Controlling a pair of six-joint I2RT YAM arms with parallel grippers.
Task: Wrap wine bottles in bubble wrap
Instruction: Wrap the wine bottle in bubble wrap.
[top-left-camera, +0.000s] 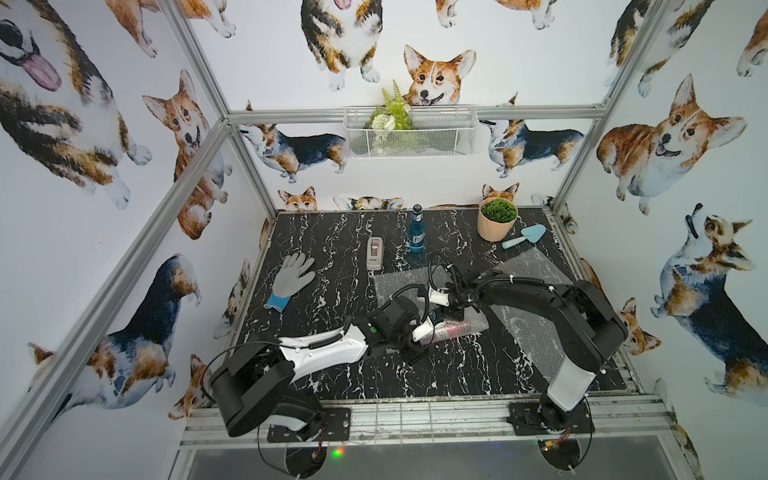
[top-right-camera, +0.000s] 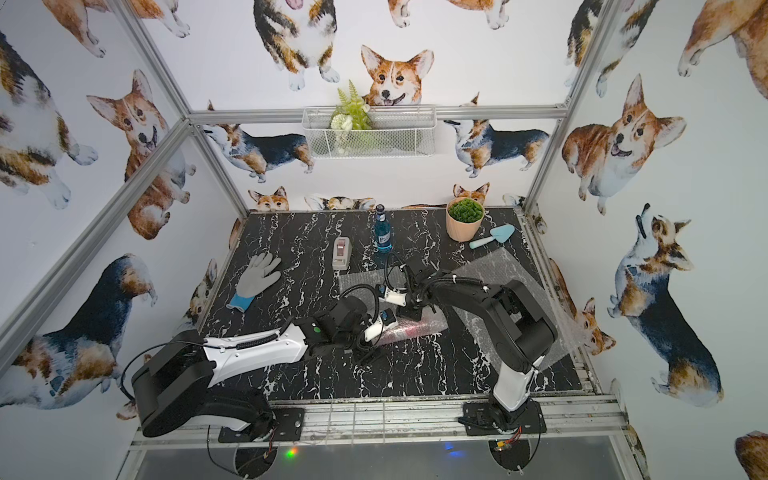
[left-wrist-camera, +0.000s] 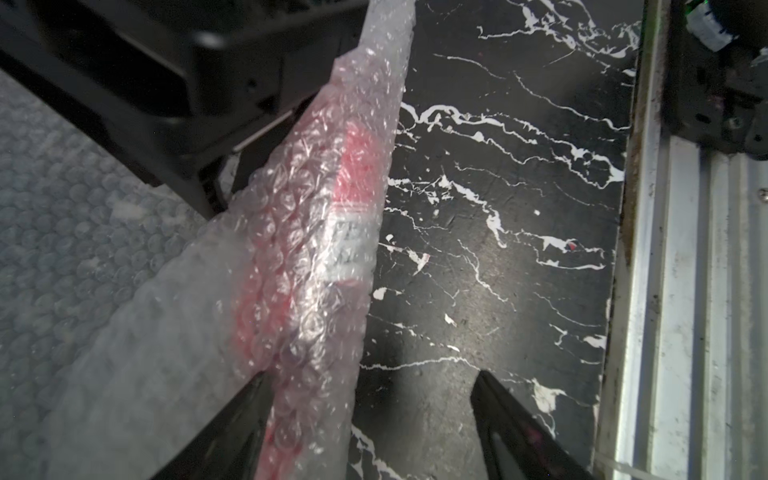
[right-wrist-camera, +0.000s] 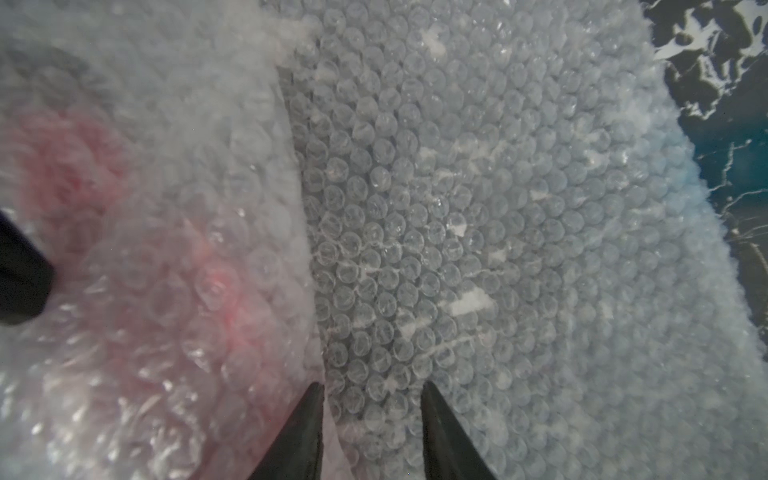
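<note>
Since the red-pink bottle (left-wrist-camera: 353, 174) lies on its side, already rolled in bubble wrap (left-wrist-camera: 291, 257), both grippers crowd that roll. The left gripper (left-wrist-camera: 370, 376) has its jaws apart, one finger against the roll, probably to stop it springing open. The right gripper (right-wrist-camera: 372, 386), jaws partly apart and pinching nothing, hovers over the flat sheet beside the roll. The blue bottle (top-left-camera: 416, 235) stands unwrapped, well behind the roll.

Left black-and-white jointed arm (top-left-camera: 320, 349): stretched low; left black two-finger gripper (left-wrist-camera: 374, 419), jaws wide apart. Right black jointed arm (top-left-camera: 540, 291): bent inward; right black gripper (right-wrist-camera: 370, 428), jaws narrowly parted.
</note>
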